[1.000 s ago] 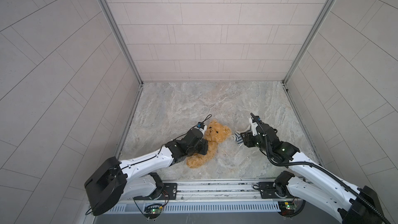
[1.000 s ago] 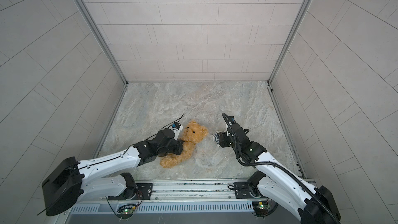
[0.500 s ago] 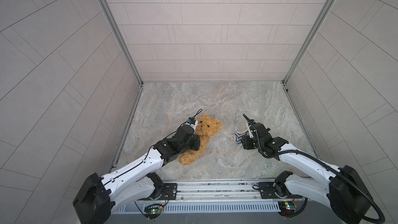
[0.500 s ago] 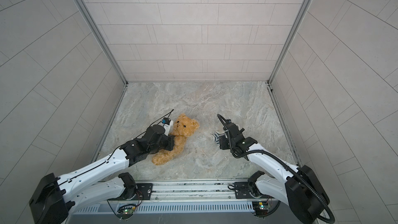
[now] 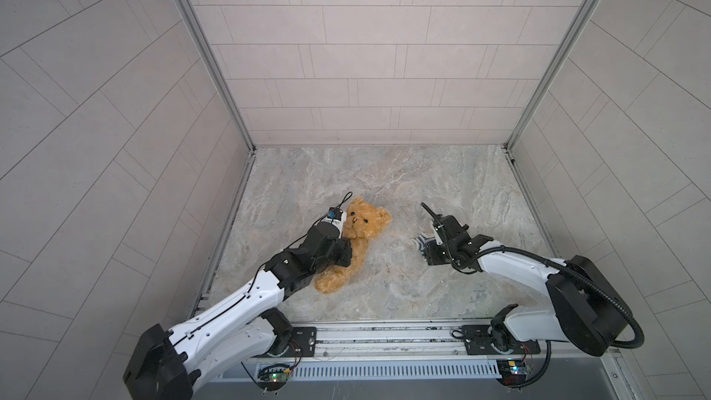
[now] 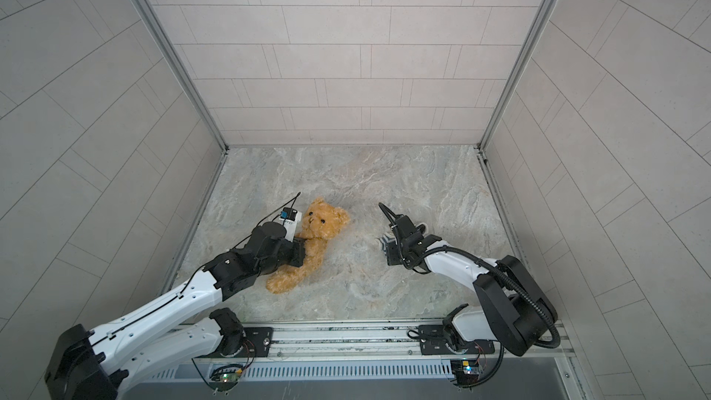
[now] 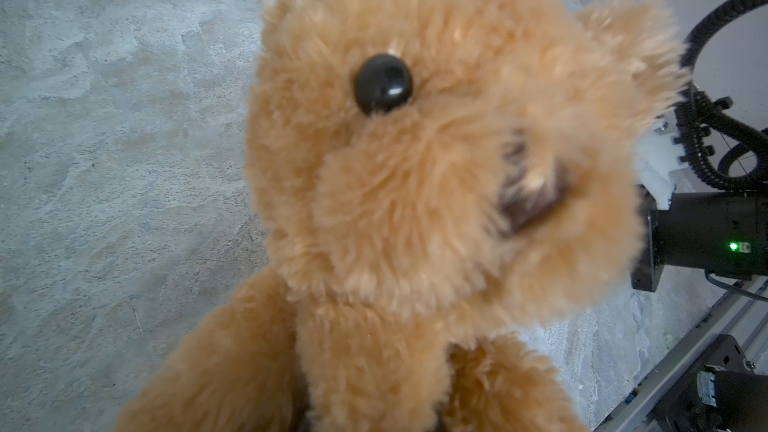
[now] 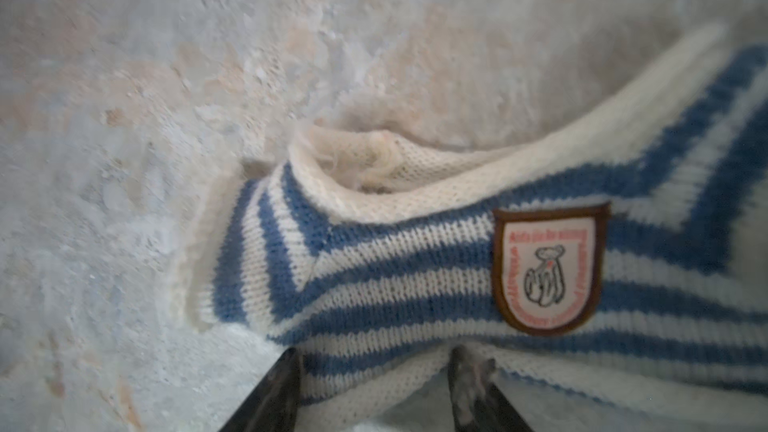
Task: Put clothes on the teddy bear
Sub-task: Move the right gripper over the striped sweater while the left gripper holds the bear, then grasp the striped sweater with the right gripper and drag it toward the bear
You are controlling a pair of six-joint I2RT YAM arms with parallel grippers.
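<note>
Lying face up at the left of the marble tabletop (image 5: 384, 178), the teddy bear (image 5: 363, 230) pointed its head toward the back wall in both top views. The left gripper (image 5: 345, 252) was clamped on the bear's body just below the head; its fingers were buried in fur and hidden from the left wrist view. Well apart to the right, the right gripper (image 8: 374, 363) stood open at the lower edge of the blue-and-white striped shirt (image 8: 415, 276), whose shield-shaped badge (image 8: 548, 272) faced the wrist camera.
</note>
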